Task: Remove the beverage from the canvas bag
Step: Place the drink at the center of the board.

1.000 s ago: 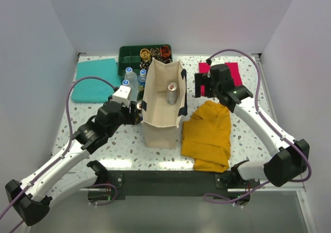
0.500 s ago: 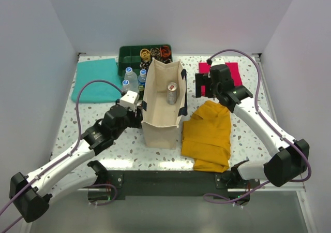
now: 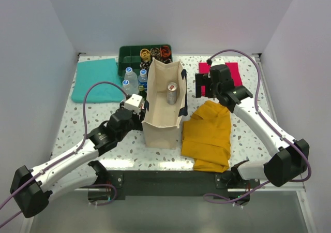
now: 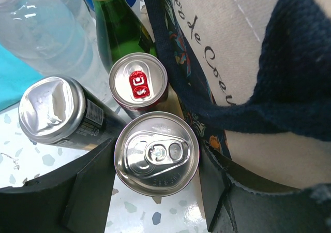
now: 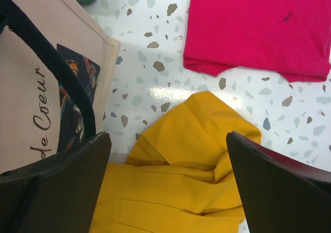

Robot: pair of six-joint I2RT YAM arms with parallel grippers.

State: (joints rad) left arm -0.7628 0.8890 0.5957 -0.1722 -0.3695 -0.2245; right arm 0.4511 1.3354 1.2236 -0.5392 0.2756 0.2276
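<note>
Take the presumably light, slick, easily dented metal can (image 3: pixel 172 94) upright inside the floppy cream canvas bag (image 3: pixel 160 128) by its upper wall, using the wide-open, empty right end effector (image 5: pixel 168 184).

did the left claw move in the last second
yes, the left claw slid right and a bit toward the near edge, ending closer to the canvas bag, which stayed put

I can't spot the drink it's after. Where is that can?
From above, the can stands inside the open canvas bag, mid-table, left of the yellow cloth.
</note>
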